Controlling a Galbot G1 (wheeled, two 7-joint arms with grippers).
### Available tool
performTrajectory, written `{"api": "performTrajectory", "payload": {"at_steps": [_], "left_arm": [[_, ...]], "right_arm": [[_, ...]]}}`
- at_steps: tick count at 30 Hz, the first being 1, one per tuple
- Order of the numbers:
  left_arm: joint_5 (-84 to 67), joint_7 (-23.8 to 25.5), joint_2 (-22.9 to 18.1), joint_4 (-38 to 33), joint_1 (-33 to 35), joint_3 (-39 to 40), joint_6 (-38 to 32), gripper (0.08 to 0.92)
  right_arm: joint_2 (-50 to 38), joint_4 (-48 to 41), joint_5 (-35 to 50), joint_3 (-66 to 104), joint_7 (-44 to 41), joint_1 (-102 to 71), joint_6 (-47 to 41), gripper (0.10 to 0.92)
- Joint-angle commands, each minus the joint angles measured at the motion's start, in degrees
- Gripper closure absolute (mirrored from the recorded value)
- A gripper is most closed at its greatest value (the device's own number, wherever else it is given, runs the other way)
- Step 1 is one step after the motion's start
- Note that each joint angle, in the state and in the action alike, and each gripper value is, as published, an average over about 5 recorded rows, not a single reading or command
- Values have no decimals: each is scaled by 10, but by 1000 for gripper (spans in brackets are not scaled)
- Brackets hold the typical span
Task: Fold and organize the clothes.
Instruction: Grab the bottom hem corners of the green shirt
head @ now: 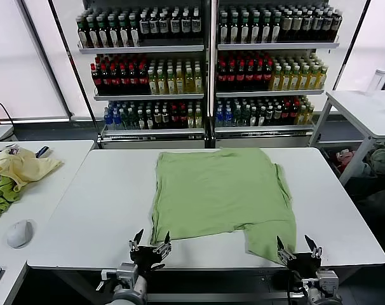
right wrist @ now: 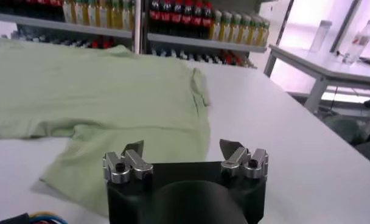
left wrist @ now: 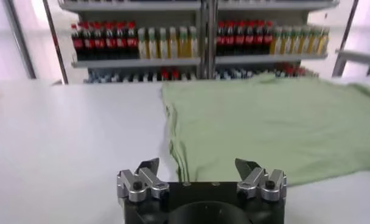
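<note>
One shirt (head: pixel 218 197) lies spread on the white counter (head: pixel 84 210) in the middle of the head view, plain side up, so no print or buttons show. Its body looks partly doubled over already, with an edge running down the left side, and a sleeve or corner flap hangs out at the lower right of the cloth, close to the counter's near edge. I judge the folding barely begun: the piece is still wide and flat, nothing compact or stacked, so most folds and the tidying remain. The left gripper (head: pixel 150 244) sits at the bottom of the frame, left of centre, just in front of the shirt's near left corner, jaws spread wide and holding nothing. The right gripper (head: pixel 297 249) sits at the bottom right, just beside the hanging flap, likewise wide apart and empty.
</note>
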Motion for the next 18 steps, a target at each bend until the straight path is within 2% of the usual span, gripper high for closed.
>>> {"api": "performTrajectory", "payload": {"at_steps": [1,3,6,13,18], "left_arm": [[-10,-18,0,55,-52,12,44,177],[-11,-19,-2,52,-50,13,44,180],[-15,-18,-2,44,-42,16,44,217],[-25,-16,-3,43,-33,16,42,372],[-35,-16,1,38,-29,10,43,483]], "right_arm": [[2,-18,5,-9,2,3,-15,210],[0,-19,12,-9,5,2,-15,229],[-3,-19,27,-10,7,0,-15,300],[-2,-18,36,-15,5,-2,-15,505],[-2,-15,38,-18,-2,-1,-15,616]]}}
